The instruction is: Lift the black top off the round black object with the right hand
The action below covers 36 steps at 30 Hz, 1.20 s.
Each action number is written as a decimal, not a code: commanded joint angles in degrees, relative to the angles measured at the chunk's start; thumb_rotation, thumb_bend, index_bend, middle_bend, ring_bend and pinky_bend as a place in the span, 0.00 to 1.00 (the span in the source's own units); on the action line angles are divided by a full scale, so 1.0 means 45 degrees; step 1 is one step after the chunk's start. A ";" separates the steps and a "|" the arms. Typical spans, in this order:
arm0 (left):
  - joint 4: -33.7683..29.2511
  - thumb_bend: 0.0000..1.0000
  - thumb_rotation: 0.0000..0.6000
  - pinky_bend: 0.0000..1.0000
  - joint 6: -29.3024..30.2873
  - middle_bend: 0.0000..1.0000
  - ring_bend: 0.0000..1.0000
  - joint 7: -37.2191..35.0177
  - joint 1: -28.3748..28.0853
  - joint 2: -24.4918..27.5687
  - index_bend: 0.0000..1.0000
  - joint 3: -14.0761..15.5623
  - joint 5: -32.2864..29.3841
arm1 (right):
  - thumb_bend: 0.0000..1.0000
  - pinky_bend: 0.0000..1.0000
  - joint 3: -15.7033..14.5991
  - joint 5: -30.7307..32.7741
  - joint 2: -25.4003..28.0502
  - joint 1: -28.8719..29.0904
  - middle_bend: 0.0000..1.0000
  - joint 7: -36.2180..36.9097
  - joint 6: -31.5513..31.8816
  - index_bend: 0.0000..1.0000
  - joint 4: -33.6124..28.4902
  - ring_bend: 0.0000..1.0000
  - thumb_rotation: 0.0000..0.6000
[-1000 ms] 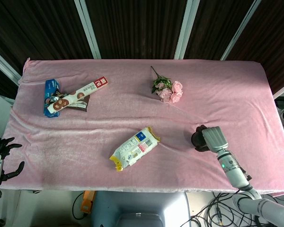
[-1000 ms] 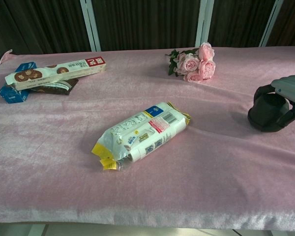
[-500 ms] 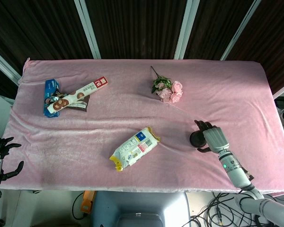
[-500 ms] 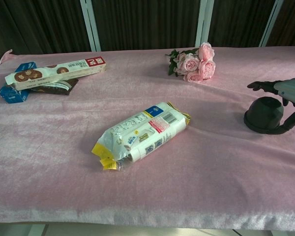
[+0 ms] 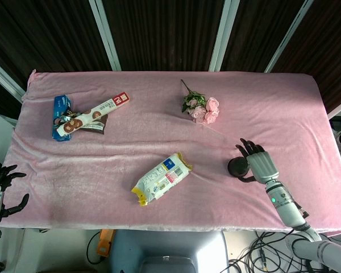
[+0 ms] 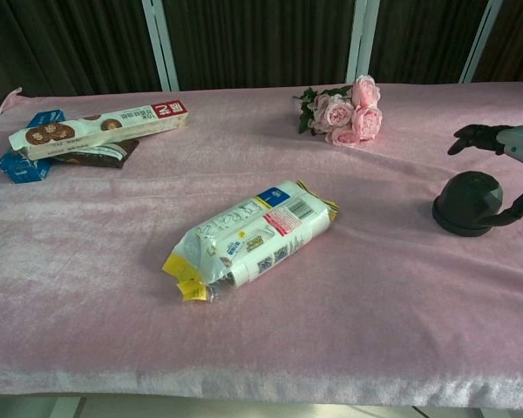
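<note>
Hovering over the round black object [image 6: 467, 204], the right hand [image 5: 260, 162] has its fingers [image 6: 471, 135] spread apart and holds nothing; in the chest view the upper fingers reach out above the dome while the thumb curves down on its right side, close to or touching the rim, and which of the two cannot be told. The object sits on the pink tablecloth [image 5: 159, 136] directly beneath and between those fingers, with its wider base ring visible below the domed black top [image 6: 471, 188]. The seam between top and base is too small to make out.

Risks, as judged from this pose:
- Closing too low would catch the base ring along with the top, so the whole object would rise rather than the top alone.
- A one-sided push from the thumb before the opposing fingers arrive would likely slide the object across the soft cloth, away from the palm.
- The dome looks smooth and rounded; fingers closing high on it may slip upward and off.
- If the top fits tightly, lifting could drag the base up and drop it.

The left hand [image 5: 0, 187] hangs open over the left table edge, far from the fingers at work. The rose bunch [image 6: 342, 111] and the snack packet [image 6: 248, 235] lie well beyond the fingertips' reach.
</note>
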 commanded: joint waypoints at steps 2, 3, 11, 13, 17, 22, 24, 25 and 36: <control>0.0001 0.35 1.00 0.34 0.0000 0.12 0.05 0.0034 -0.0004 -0.0008 0.31 -0.0003 -0.0012 | 0.18 0.50 0.0028 0.0164 -0.0133 -0.0005 0.29 -0.0355 -0.0074 0.42 0.0165 0.30 1.00; 0.0002 0.35 1.00 0.34 0.0003 0.12 0.05 0.0036 -0.0003 -0.0009 0.31 -0.0005 -0.0016 | 0.18 0.53 0.0024 0.0197 -0.0179 0.0007 0.31 -0.0451 -0.0116 0.43 0.0220 0.32 1.00; -0.0004 0.35 1.00 0.34 0.0006 0.12 0.05 0.0032 0.0001 -0.0005 0.31 -0.0006 -0.0025 | 0.18 0.72 0.0104 0.0182 -0.0758 -0.0030 0.44 -0.0837 0.0277 0.56 0.0802 0.51 1.00; -0.0012 0.35 1.00 0.34 0.0010 0.12 0.05 0.0037 0.0003 -0.0007 0.31 0.0004 -0.0002 | 0.18 0.75 0.0137 0.0059 -0.0948 -0.0082 0.47 -0.0734 0.0589 0.62 0.1046 0.56 1.00; -0.0017 0.35 1.00 0.34 0.0001 0.12 0.05 0.0047 -0.0004 -0.0002 0.31 0.0011 0.0012 | 0.18 0.78 0.0206 -0.0172 -0.1200 -0.0172 0.52 -0.0478 0.1147 0.69 0.1463 0.62 1.00; -0.0028 0.35 1.00 0.34 0.0004 0.12 0.05 0.0068 -0.0001 -0.0004 0.31 0.0018 0.0012 | 0.18 0.79 0.0223 -0.0264 -0.1283 -0.0223 0.53 -0.0270 0.1344 0.70 0.1650 0.63 1.00; -0.0034 0.35 1.00 0.34 -0.0005 0.12 0.05 0.0074 -0.0002 -0.0001 0.31 0.0016 -0.0003 | 0.18 0.79 0.0364 -0.0292 -0.1209 -0.0283 0.53 0.0130 0.1620 0.70 0.1529 0.63 1.00; -0.0034 0.35 1.00 0.34 -0.0004 0.12 0.05 0.0075 -0.0002 0.0002 0.31 0.0013 -0.0011 | 0.18 0.79 0.0408 -0.0358 -0.1086 -0.0339 0.53 0.0430 0.1806 0.70 0.1331 0.63 1.00; -0.0052 0.35 1.00 0.34 0.0032 0.12 0.05 -0.0025 0.0030 0.0032 0.31 0.0005 -0.0014 | 0.18 0.79 0.0187 -0.0094 0.1323 -0.1664 0.53 0.0529 0.2861 0.69 -0.1458 0.63 1.00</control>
